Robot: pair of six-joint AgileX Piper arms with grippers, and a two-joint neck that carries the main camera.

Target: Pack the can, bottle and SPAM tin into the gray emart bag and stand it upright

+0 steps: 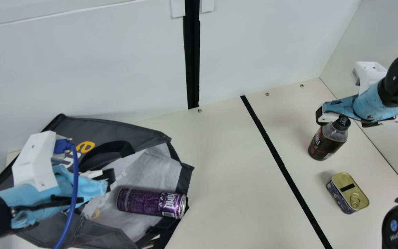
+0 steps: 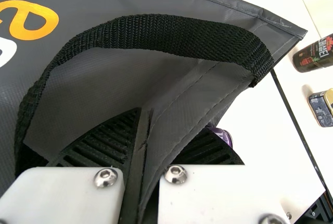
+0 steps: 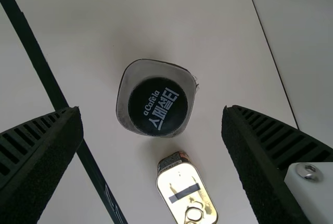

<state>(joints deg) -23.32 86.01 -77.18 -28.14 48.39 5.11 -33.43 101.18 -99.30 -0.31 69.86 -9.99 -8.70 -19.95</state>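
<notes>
Left hand (image 1: pixel 107 178): closed, gripping a fabric edge of the gray bag (image 1: pixel 116 126), which lies on the left part of the surface (image 1: pixel 219 166); in the left wrist view, a black strap (image 2: pixel 166 35) arches near the fingers. Purple can (image 1: pixel 143 202): on its side on the bag's pale lining, at the mouth. Right hand (image 1: pixel 344 120): open above the bottle (image 1: pixel 323 143), fingers apart on either side of the cap (image 3: pixel 157 106) in the right wrist view. Bottle: upright toward the surface's back right corner. Tin (image 1: pixel 349 193): near the right edge, farther from that corner.
</notes>
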